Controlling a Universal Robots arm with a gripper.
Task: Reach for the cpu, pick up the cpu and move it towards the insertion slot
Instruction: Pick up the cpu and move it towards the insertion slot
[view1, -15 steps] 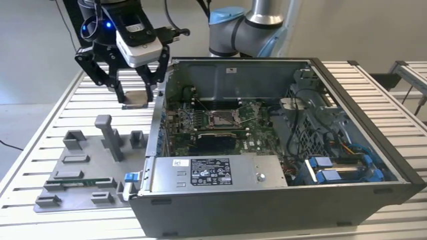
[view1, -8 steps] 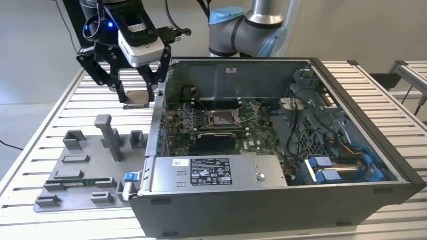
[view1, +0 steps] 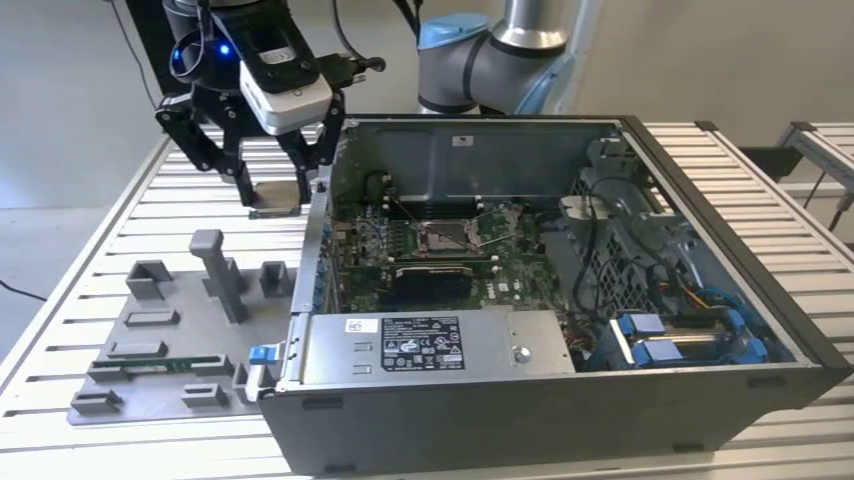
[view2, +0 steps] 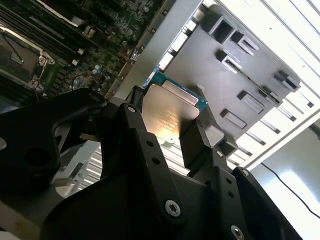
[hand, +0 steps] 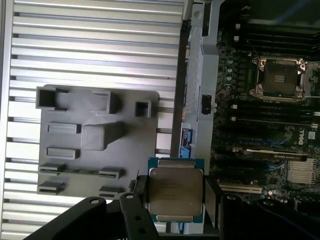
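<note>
The cpu (hand: 175, 192), a thin square chip with a silvery face and green rim, hangs between my black fingers; it shows in both wrist views (view2: 171, 116). My gripper (view1: 279, 197) is shut on it, lifted above the slatted table just outside the open computer case, at the exterior view's left. The insertion slot (view1: 445, 235), a square socket with a shiny metal frame, sits on the motherboard inside the case, and appears in the first wrist view (hand: 278, 78) too. The chip is well apart from the socket, with the case wall between them.
A grey plastic tray (view1: 160, 340) with raised blocks lies on the table (view1: 94, 260) below my gripper. The open case (view1: 561, 300) holds cables, blue drive brackets and a power supply. The arm's base (view1: 487, 60) stands behind the case.
</note>
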